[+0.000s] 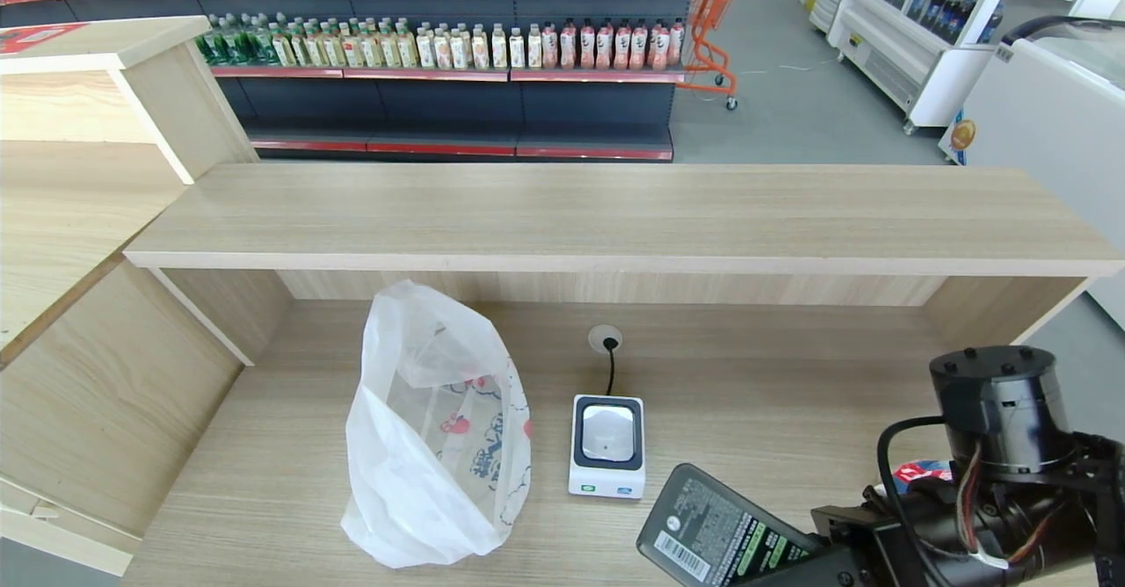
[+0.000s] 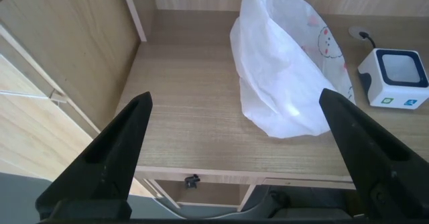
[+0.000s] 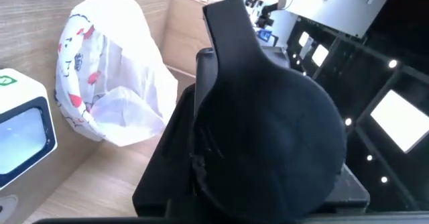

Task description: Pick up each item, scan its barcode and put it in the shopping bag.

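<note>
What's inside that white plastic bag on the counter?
The shopping bag stands open; through its mouth only its own printed plastic shows, no item. Its crumpled bottom is hidden by folds.

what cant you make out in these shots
- Bag contents: in the head view, its cloudy film and folds hide whether the red and blue marks are print or goods.
- Red item: in the head view, mostly behind the right arm.
- Pack: in the head view, the label text is too small and one end is covered by the arm. In the right wrist view it is a dark shape close to the lens, with no detail.
</note>
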Robot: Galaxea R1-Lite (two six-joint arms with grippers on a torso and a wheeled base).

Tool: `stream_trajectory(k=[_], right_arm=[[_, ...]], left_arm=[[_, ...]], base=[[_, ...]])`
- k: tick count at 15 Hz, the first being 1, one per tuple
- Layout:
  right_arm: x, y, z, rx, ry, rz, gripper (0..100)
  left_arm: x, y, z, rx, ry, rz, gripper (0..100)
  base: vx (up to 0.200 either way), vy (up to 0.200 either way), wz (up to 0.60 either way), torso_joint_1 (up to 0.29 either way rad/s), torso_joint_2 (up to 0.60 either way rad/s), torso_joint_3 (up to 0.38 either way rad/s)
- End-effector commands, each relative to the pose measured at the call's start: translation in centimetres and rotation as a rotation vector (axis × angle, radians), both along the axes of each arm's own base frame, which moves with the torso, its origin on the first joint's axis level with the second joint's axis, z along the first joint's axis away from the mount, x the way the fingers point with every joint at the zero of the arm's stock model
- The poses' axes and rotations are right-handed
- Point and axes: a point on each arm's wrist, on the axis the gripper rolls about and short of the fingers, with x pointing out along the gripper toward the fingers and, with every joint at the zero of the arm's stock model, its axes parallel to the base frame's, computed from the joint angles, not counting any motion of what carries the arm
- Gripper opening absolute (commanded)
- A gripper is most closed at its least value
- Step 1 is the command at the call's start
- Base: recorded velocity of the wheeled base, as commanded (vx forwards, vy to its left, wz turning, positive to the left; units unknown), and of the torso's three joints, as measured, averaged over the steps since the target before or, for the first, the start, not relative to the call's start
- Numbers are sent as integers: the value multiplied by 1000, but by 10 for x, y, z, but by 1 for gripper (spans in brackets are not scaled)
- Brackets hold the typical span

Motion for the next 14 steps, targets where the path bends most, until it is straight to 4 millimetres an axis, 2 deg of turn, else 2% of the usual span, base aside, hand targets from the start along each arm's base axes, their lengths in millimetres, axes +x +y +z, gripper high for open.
stream_trajectory(k=[1, 14], right_arm=[[1, 1, 0, 0, 0, 4, 0], [-1, 0, -2, -4, 8, 2, 0]], left_arm=[[0, 0, 0, 0, 0, 0, 100], [0, 0, 0, 0, 0, 1, 100]], base=[[0, 0, 0, 0, 0, 0], [0, 0, 0, 0, 0, 0]])
